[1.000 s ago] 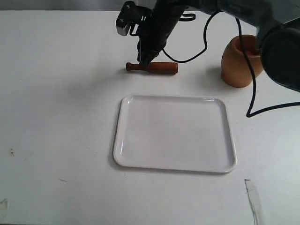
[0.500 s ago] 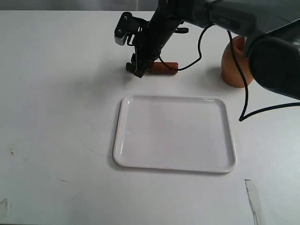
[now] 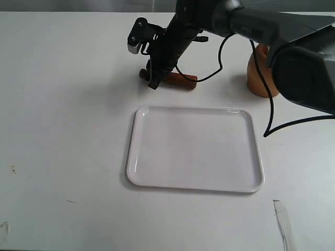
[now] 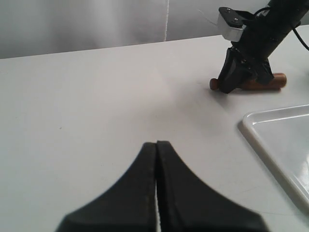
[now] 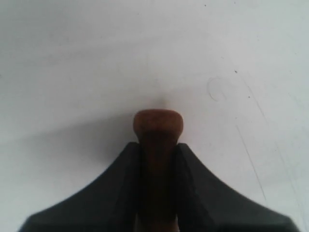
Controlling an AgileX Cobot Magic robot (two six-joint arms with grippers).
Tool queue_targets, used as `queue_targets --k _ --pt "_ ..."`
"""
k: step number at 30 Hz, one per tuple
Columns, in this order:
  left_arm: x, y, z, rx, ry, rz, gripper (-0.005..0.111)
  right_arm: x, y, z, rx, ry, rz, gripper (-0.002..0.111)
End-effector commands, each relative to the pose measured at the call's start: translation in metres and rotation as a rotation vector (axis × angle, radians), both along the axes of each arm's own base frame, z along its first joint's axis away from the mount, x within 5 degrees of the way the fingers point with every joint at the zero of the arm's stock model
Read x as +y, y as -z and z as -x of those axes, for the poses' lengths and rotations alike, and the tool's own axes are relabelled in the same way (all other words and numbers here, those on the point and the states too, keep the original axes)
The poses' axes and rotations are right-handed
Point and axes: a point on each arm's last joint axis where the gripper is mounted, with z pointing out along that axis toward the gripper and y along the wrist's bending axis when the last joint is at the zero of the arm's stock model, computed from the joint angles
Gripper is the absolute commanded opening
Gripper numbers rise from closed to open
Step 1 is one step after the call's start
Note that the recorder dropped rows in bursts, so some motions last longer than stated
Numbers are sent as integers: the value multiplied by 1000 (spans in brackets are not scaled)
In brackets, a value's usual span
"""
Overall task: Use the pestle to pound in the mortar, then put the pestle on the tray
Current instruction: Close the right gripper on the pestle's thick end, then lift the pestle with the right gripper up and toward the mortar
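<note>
The reddish-brown pestle (image 3: 180, 80) lies on the white table behind the tray's far-left corner. My right gripper (image 3: 153, 81) reaches across and is shut on its thin handle; the knob (image 5: 158, 122) sticks out past the fingertips in the right wrist view. The left wrist view shows the same pestle (image 4: 263, 82) under the right arm. The light-brown mortar (image 3: 260, 73) stands upright at the far right, partly hidden by the right arm. The white tray (image 3: 194, 148) lies empty in the middle. My left gripper (image 4: 156, 145) is shut on nothing, over bare table left of the tray.
A black cable (image 3: 269, 104) hangs from the right arm past the mortar and near the tray's right side. The tray's corner (image 4: 275, 140) shows in the left wrist view. A pale scrap (image 3: 281, 222) lies at the front right.
The right gripper has come down lower and slightly left along the pestle's handle and has closed on it. The pestle's thick end has shifted a little. The left arm has not moved.
</note>
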Motion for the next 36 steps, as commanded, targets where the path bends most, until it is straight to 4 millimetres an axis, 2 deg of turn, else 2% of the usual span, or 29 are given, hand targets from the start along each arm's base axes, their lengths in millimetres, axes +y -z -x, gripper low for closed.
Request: queue_targets --k 1,5,7,16,23,27,29,32,36 --pt "-1 0 0 -4 6 15 0 -2 11 3 21 -24 41 0" --pt "-1 0 0 -4 6 15 0 -2 2 1 -3 -13 28 0" --pt "-1 0 0 -4 6 15 0 0 -11 -2 -40 9 -3 0" --pt "-1 0 0 -4 6 15 0 -3 -108 0 -145 167 -189 0" --pt "-1 0 0 -4 6 15 0 -16 -175 17 -186 247 -302 0" --pt "-1 0 0 -4 6 15 0 -34 -201 32 -256 334 -363 0" --pt "-1 0 0 -4 6 15 0 -45 -206 43 -316 362 -393 0" --pt "-1 0 0 -4 6 15 0 -68 -223 64 -429 410 -482 0" --pt "-1 0 0 -4 6 15 0 -103 -235 98 -614 489 -623 0"
